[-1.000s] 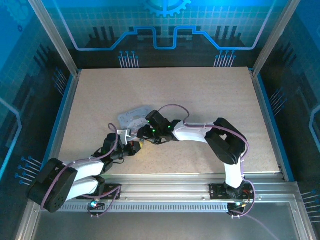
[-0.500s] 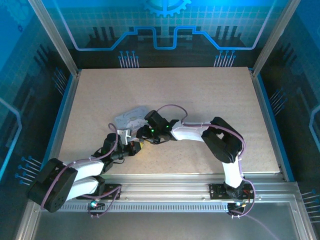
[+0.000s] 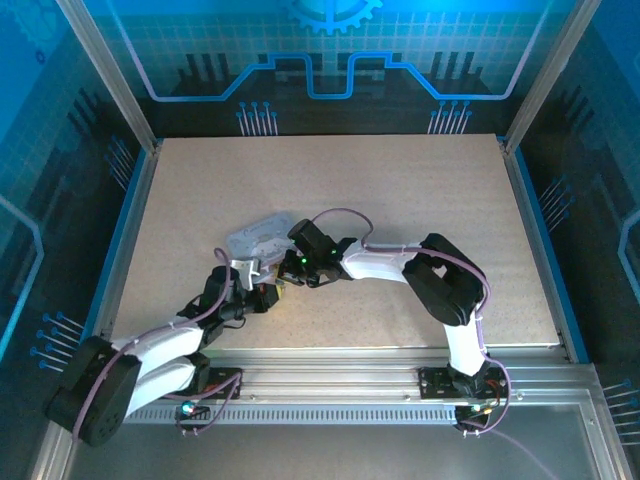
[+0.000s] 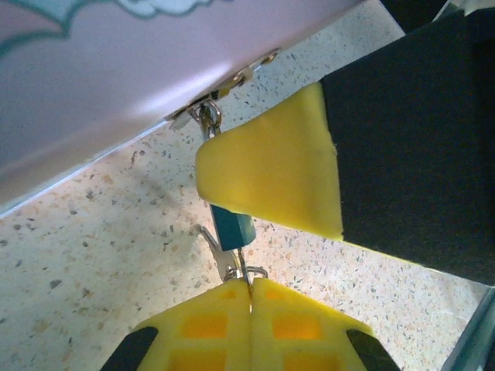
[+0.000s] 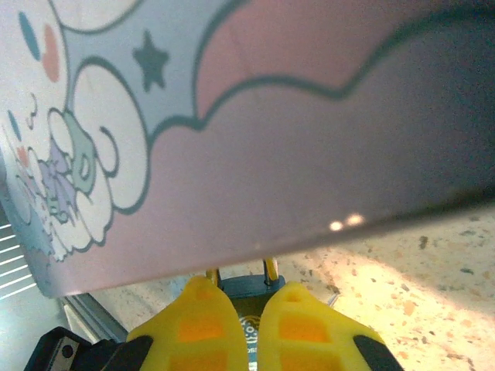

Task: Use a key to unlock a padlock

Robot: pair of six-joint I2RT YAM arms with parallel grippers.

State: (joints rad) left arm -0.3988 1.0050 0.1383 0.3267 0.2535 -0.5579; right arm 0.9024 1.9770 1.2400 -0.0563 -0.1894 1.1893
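Two claws are sitting tip to tip beside the tin (image 3: pixel 262 235) on the speckled table (image 4: pixel 93 255). The left claw (image 4: pixel 249 305) is clenching the key (image 4: pixel 244 272), a thin sliver running straight ahead of its tips to the lower end of the padlock (image 4: pixel 230 226). The right claw (image 5: pixel 249 328) is gripping the padlock between its yellow fingers (image 5: pixel 203 325), with the tin lying just beyond them. The padlock is hanging from the tin's clasp (image 4: pixel 232 81), just past the right claw's fingertip.

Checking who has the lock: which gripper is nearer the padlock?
Right. The right gripper clamps the padlock; the left gripper is just off its end, pinching the key.
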